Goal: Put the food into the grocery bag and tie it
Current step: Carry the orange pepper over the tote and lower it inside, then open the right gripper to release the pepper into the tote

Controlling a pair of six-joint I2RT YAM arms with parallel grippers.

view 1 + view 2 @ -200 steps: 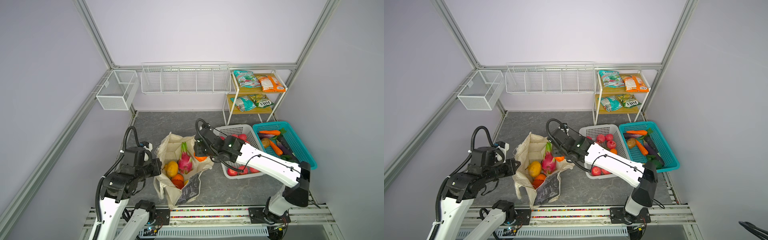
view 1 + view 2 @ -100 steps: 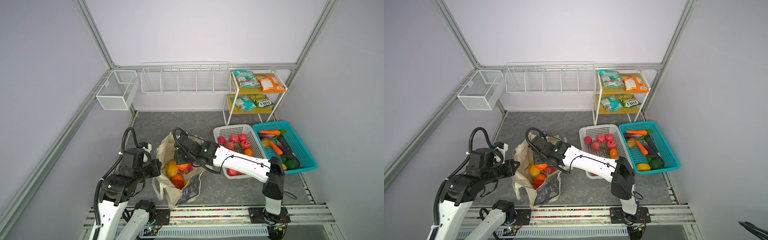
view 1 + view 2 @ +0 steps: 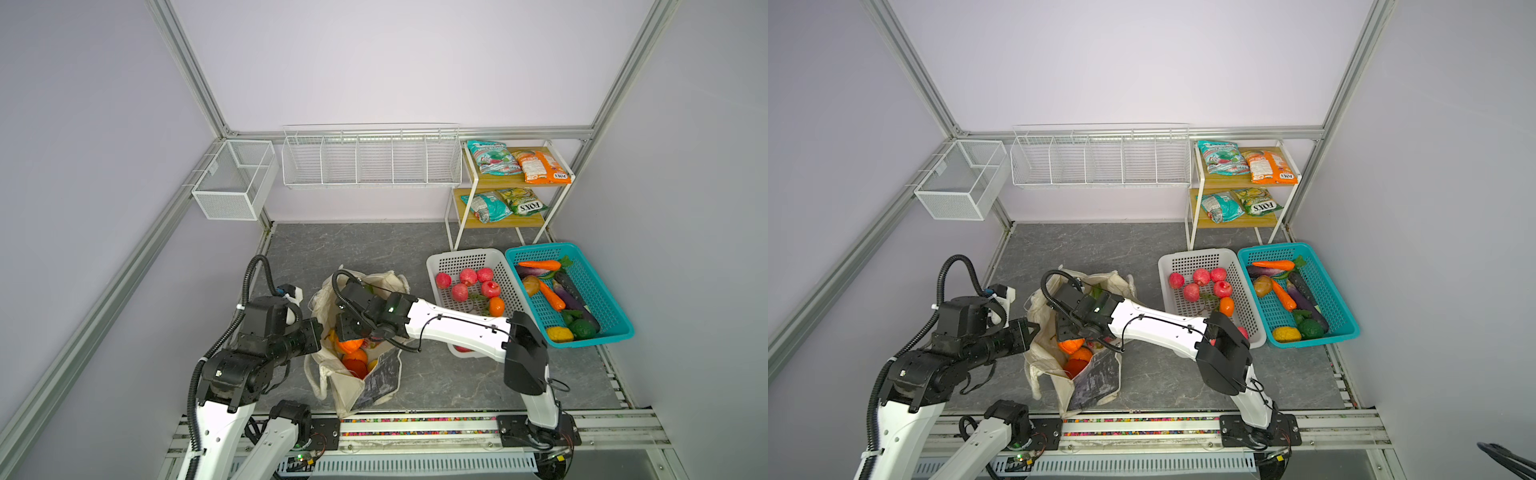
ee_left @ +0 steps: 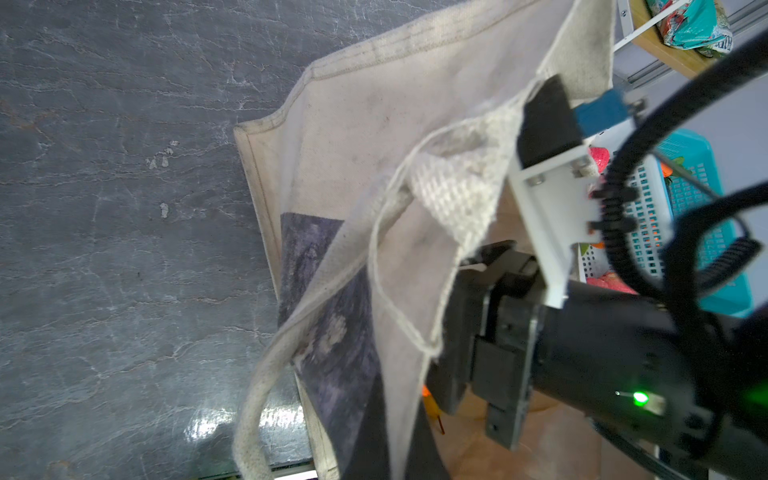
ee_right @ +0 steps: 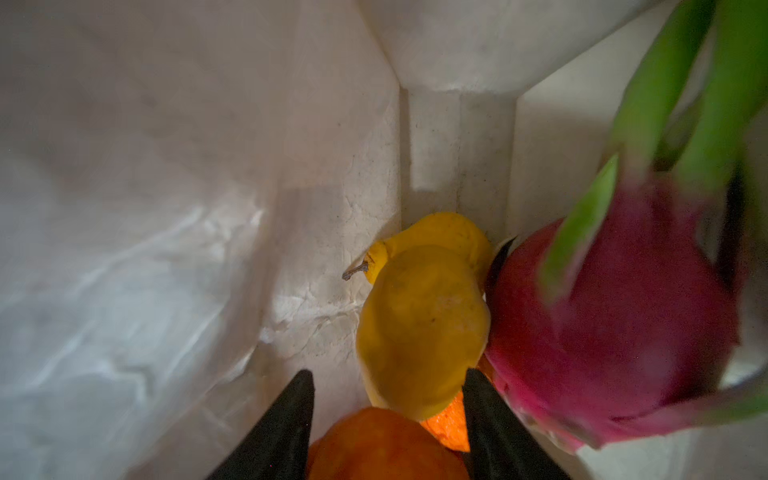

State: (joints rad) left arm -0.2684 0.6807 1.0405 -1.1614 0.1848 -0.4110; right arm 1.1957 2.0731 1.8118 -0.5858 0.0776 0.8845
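Observation:
The cream grocery bag [image 3: 345, 395] [image 3: 1064, 401] stands open at the front middle in both top views. My left gripper [image 3: 318, 332] [image 3: 1030, 332] [image 4: 397, 444] is shut on its left rim cloth [image 4: 399, 395] and holds the mouth apart. My right gripper [image 3: 351, 337] [image 3: 1071, 338] [image 5: 387, 374] is down in the mouth, shut on an orange fruit [image 3: 350, 345] [image 5: 382, 449]. Inside lie a pink dragon fruit [image 5: 615, 324], a yellow fruit [image 5: 419, 324], a small stemmed yellow fruit [image 5: 444, 232] behind it, and more orange fruit [image 3: 356, 362].
A white basket [image 3: 465, 259] of red fruit and a teal basket [image 3: 598, 282] of vegetables stand to the right. A shelf [image 3: 515, 183] with snack packets, one of them orange [image 3: 540, 166], is at the back right. Wire baskets [image 3: 370, 158] hang on the back wall.
My right arm has swung left from beside the white basket and dipped into the bag's mouth with the orange fruit. The left gripper has kept its hold on the rim.

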